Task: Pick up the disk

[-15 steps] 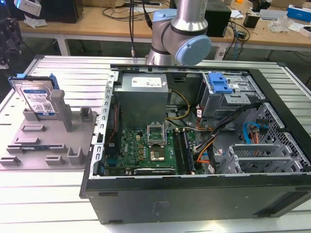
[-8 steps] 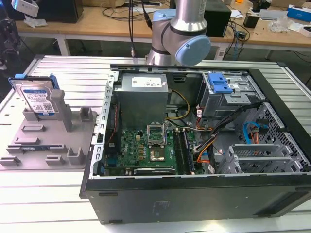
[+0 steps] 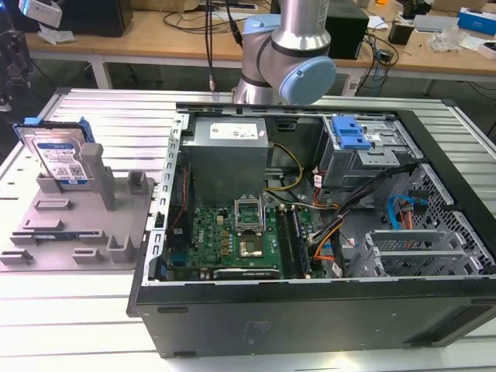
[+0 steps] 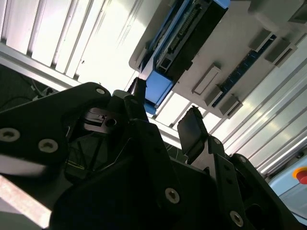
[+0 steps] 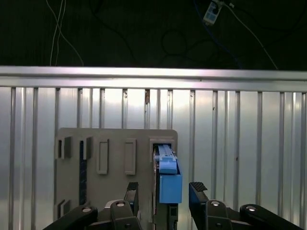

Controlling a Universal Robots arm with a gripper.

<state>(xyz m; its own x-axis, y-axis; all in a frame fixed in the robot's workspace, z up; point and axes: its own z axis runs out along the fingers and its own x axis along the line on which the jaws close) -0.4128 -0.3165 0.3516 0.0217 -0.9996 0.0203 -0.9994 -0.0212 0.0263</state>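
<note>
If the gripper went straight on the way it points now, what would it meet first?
The disk: its blue-railed edge lies in line between the open fingers of the gripper, standing in the grey holder. The fingers look set to pass either side, though depth is unclear.

Exterior view evenly lit; second wrist view glare on table [image 4: 96,38]; hand [image 4: 165,103] silhouetted.

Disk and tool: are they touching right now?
Apart. The first wrist view shows the disk between the fingers of the open tool, a gap on each side.
</note>
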